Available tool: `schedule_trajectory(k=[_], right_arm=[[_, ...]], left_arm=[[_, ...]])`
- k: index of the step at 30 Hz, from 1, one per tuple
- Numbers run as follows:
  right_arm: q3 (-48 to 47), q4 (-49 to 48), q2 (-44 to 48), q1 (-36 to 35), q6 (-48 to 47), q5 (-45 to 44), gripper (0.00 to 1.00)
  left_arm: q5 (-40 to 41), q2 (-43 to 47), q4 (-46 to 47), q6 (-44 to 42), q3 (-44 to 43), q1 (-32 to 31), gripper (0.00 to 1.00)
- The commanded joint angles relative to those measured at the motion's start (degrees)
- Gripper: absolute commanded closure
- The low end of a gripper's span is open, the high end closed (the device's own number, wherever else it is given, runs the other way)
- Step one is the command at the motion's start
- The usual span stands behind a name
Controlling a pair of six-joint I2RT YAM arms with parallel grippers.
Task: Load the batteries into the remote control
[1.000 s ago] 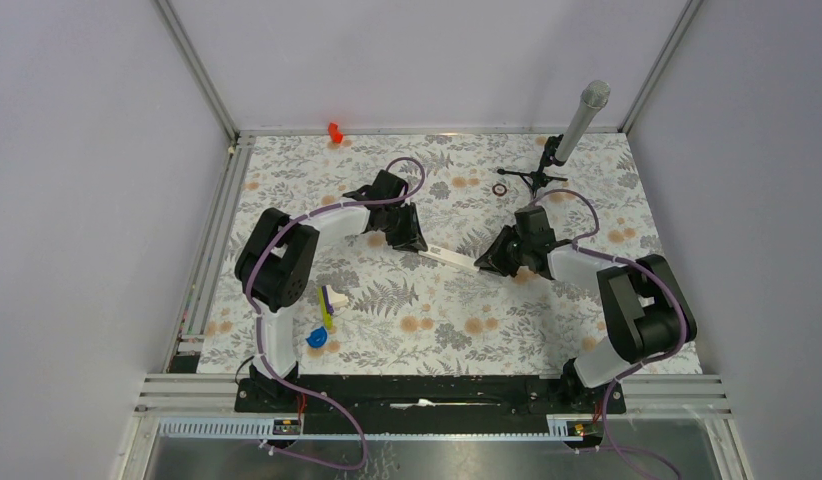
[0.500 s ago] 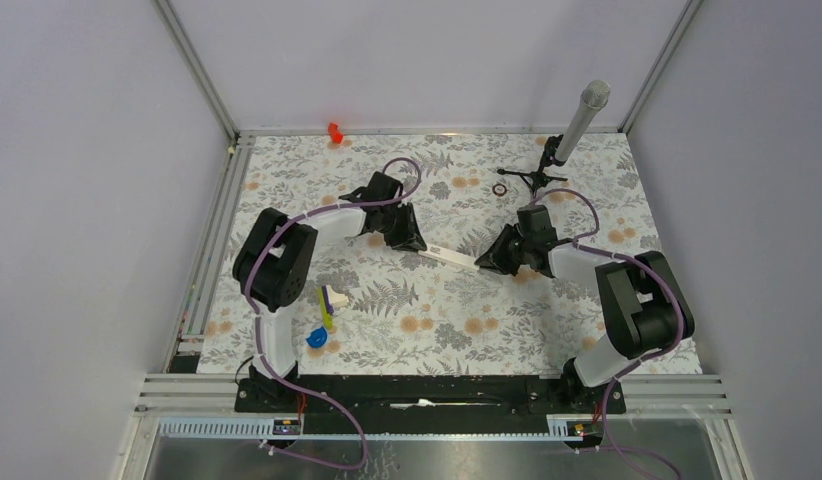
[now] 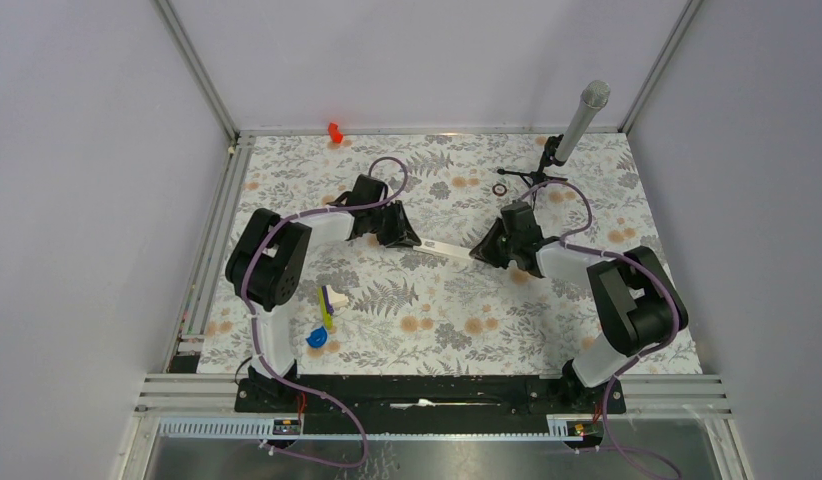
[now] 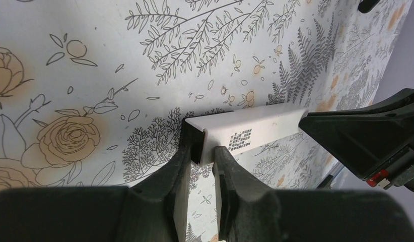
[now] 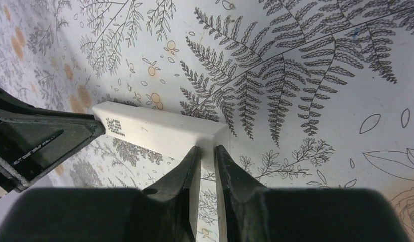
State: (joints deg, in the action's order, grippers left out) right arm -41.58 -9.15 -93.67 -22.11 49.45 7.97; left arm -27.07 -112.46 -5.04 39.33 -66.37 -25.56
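Observation:
The remote control (image 3: 447, 249), a slim white bar, spans the gap between both grippers just above the floral mat. My left gripper (image 3: 412, 243) is shut on its left end, where a dark end face shows (image 4: 195, 143) beside the fingers (image 4: 177, 166). My right gripper (image 3: 477, 254) is shut on the opposite end. In the right wrist view the remote control (image 5: 159, 128) runs from my right gripper (image 5: 206, 151) toward the left gripper's black body (image 5: 39, 138). Small grey print marks the bar (image 4: 240, 138). The batteries are out of view.
A microphone on a black tripod (image 3: 577, 125) stands at the back right, with a small black ring (image 3: 500, 189) beside it. A red piece (image 3: 335, 131) lies at the back edge. A yellow-white-blue toy cluster (image 3: 325, 315) sits near the left arm's base.
Both arms have carried the remote control a little farther from the bases and slightly left, still gripping its two ends.

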Motion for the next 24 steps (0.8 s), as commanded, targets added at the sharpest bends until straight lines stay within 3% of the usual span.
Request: schedule_trajectory(k=[1,10,24], right_arm=[[0.70,5.64,-6.27,-5.05,0.44,-5.60,0.78],[-2.96,11.57,-7.78,-6.95,-3.17,-14.01,0.81],[-5.10,11.03,-12.63,-12.05,-0.45,-10.98,0.83]], left_arm=[[-0.36,-4.96,-2.66,0.76,4.20,-2.80,1.00],[-1.18,-4.59,0.22,2.72,5.50,-1.60,1.00],[-6.04,-5.25,8.56,8.69,7.04,-1.60,1.00]])
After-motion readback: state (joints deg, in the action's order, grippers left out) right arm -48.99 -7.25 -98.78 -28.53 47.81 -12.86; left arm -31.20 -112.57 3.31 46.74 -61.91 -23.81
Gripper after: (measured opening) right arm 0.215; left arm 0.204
